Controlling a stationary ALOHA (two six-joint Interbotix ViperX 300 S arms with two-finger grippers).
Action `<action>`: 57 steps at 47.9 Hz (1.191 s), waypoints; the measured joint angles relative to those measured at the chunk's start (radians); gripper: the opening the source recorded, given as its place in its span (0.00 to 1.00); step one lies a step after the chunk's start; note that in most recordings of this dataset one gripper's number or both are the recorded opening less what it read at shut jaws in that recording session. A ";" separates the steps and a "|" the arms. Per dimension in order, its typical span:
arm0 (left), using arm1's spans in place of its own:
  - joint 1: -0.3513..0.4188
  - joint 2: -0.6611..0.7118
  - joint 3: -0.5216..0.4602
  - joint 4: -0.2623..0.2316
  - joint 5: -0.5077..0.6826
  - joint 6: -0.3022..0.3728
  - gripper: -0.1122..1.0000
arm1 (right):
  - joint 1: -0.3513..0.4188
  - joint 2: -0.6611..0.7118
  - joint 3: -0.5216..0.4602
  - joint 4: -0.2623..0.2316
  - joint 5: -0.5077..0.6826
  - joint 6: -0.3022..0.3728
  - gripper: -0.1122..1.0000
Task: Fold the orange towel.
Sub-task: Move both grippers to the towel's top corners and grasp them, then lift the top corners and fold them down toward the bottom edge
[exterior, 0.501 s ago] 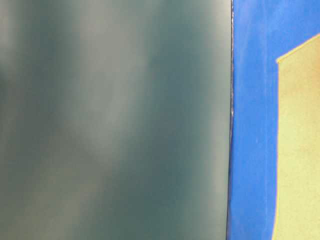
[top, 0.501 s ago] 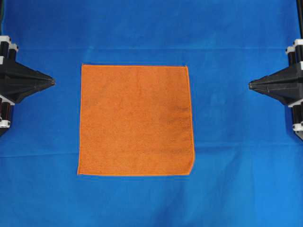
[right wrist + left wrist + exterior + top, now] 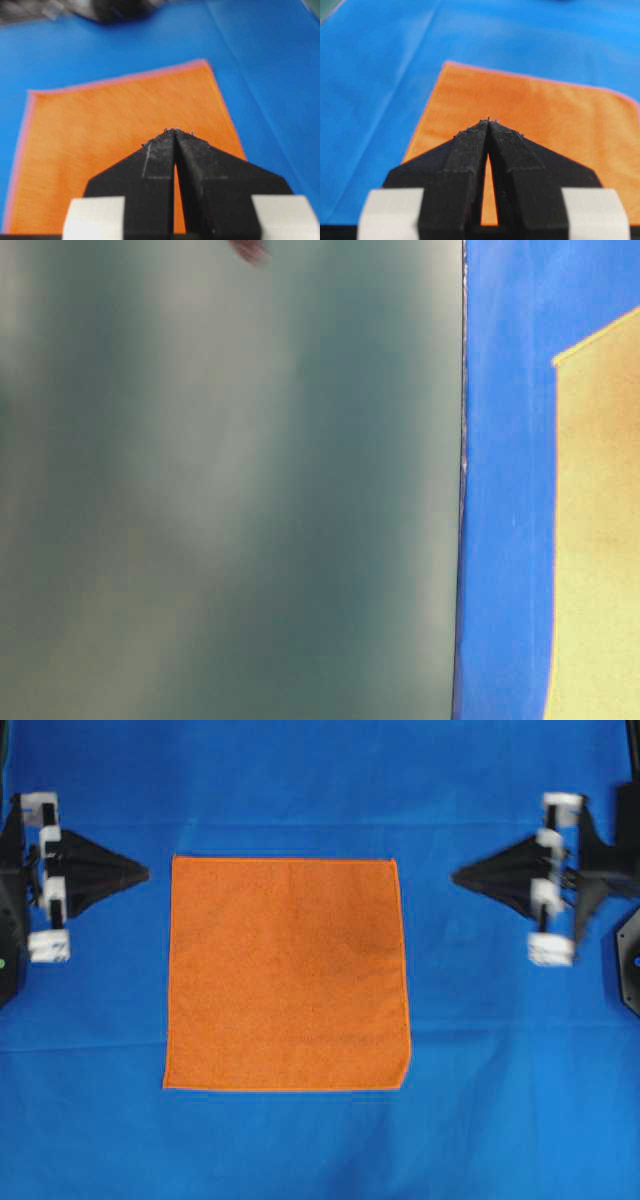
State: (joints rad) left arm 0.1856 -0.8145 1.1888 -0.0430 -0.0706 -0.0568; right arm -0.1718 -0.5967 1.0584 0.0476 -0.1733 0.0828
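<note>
Closed fingers (image 3: 146, 873) and (image 3: 456, 878) flank the flat orange towel (image 3: 287, 974), apart from its edges.

I'm working a staged robot bench, lab-like rather than domestic: a plain blue cloth (image 3: 520, 1120) covers the whole work surface, two black robot arms sit at opposite edges, and the table-level camera sees only a blurred grey-green panel (image 3: 230, 500) beside it.

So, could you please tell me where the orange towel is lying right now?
In the overhead view the orange towel lies flat and unfolded near the middle of the blue cloth, between the left gripper and right gripper, touching neither.
</note>
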 measured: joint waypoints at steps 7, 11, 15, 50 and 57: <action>0.040 0.075 0.008 -0.002 -0.002 -0.002 0.16 | -0.074 0.167 -0.058 0.003 0.031 0.015 0.11; 0.061 0.133 0.012 -0.002 -0.015 -0.002 0.32 | -0.095 0.258 -0.097 0.000 0.054 0.015 0.12; 0.089 0.198 0.020 0.000 -0.051 -0.003 0.53 | -0.123 0.350 -0.127 0.003 0.061 0.015 0.31; 0.253 0.724 0.012 -0.002 -0.327 -0.006 0.91 | -0.202 0.733 -0.210 0.003 -0.023 0.015 0.64; 0.290 0.735 0.011 -0.002 -0.307 -0.006 0.75 | -0.204 0.752 -0.215 0.005 -0.032 0.015 0.57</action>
State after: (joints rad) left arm 0.4755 -0.0798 1.1996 -0.0445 -0.3774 -0.0629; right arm -0.3758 0.1549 0.8437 0.0522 -0.2056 0.0982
